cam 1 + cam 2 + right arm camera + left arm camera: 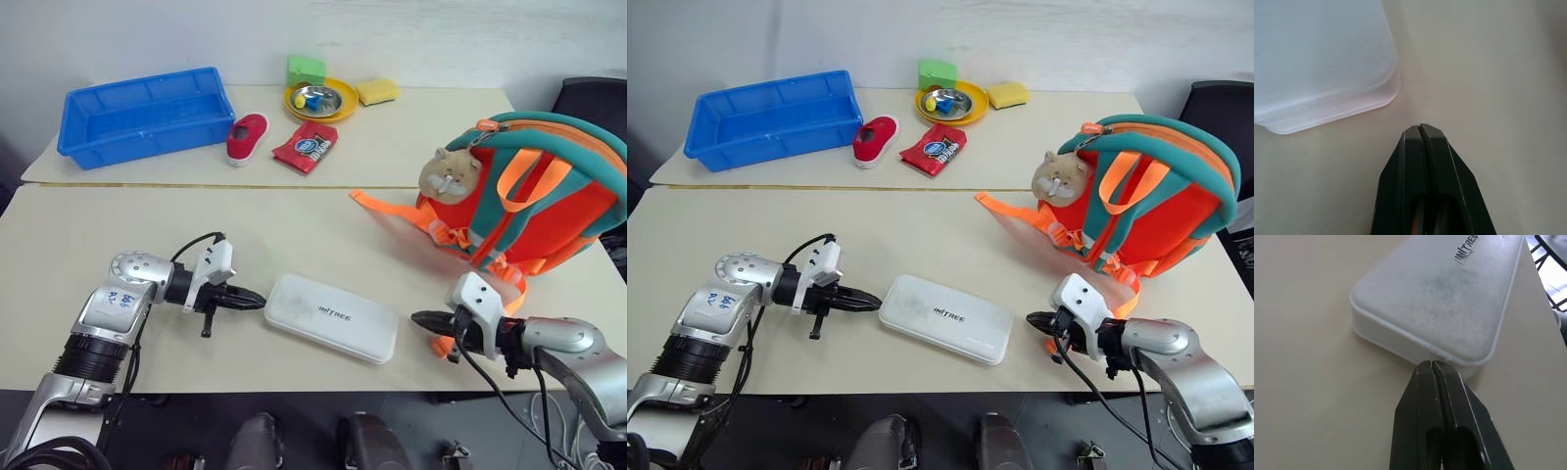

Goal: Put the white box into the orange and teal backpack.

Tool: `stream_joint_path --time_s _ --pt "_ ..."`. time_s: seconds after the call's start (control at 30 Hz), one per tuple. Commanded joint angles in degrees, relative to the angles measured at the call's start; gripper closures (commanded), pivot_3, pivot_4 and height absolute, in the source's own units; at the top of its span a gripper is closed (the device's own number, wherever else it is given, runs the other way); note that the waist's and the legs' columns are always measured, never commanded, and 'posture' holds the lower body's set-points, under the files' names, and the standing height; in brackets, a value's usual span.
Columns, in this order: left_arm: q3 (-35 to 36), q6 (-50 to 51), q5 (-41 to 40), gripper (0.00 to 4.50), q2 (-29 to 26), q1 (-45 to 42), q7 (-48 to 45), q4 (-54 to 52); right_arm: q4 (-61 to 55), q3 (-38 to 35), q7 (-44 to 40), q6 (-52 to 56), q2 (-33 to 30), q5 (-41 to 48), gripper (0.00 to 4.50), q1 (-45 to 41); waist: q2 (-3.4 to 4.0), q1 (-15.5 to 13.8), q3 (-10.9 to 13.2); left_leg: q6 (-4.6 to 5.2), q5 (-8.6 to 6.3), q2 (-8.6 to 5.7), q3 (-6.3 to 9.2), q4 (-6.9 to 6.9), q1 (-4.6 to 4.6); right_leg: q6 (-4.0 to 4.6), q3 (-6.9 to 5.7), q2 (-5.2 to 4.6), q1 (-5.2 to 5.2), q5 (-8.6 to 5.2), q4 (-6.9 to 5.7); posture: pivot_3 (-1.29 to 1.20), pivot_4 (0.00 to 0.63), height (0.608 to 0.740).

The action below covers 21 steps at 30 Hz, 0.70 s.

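Left eye view has the white box (333, 316) lying flat on the near part of the surface (294, 230), between the two arms. At its left end the left gripper (257, 302) has its fingers pressed together, holding nothing, tips right against the box's edge (contact looks likely in the left wrist view). Near the box's right end, slightly apart from it, the right gripper (419, 319) is likewise closed and empty. Farther right stands the orange and teal backpack (539, 196).
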<state>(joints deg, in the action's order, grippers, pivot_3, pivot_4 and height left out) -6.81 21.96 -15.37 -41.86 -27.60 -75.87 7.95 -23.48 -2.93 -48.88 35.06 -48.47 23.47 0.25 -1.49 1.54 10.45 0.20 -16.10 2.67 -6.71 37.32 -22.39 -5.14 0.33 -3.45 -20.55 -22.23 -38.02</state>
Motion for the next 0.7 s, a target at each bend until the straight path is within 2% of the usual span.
stream_joint_path --time_s 0.03,0.13,0.37,0.47,0.7 --pt "1.1 0.4 -1.4 4.47 -0.7 1.1 0.0 -2.9 -0.5 -1.2 -2.0 0.1 -1.5 0.8 4.5 -0.1 0.0 0.1 0.0 0.0 0.0 -0.01 -0.01 -0.02 0.0 0.0 0.01 0.0 -0.01 0.0 0.02 0.0 0.15 0.74" --pt "1.0 1.1 -1.6 4.47 -0.2 0.9 0.7 -3.7 -2.5 -0.4 -4.6 1.2 -2.1 2.6 4.5 1.6 0.0 0.0 0.0 0.0 0.0 0.0 0.0 -0.03 -0.01 0.0 0.0 0.0 -0.01 0.0 0.03 0.0 0.15 0.74" --pt "0.8 4.6 -3.7 4.47 -1.0 2.6 -0.4 -8.3 -1.8 2.8 0.9 2.5 3.7 0.7 4.5 -3.9 0.01 0.2 0.0 0.01 0.01 -0.02 0.0 0.0 0.01 0.0 0.02 -0.01 -0.01 0.0 -0.03 0.0 0.15 0.74" --pt "1.0 5.8 -4.6 4.47 -1.8 4.1 -0.5 -10.0 -1.6 3.0 0.4 2.4 3.0 0.1 4.5 -4.2 0.01 0.1 0.0 -0.02 0.02 -0.01 0.01 -0.1 0.01 0.0 0.01 -0.01 -0.03 0.0 0.02 0.0 0.15 0.74" --pt "0.2 5.6 -1.4 4.47 -4.3 4.0 0.7 -5.6 -2.1 1.5 -1.8 1.4 0.1 -0.7 4.5 -2.7 0.01 0.0 0.0 0.01 0.0 -0.02 0.01 -0.04 0.01 0.0 0.0 -0.03 0.02 0.0 0.04 0.0 0.15 0.74"
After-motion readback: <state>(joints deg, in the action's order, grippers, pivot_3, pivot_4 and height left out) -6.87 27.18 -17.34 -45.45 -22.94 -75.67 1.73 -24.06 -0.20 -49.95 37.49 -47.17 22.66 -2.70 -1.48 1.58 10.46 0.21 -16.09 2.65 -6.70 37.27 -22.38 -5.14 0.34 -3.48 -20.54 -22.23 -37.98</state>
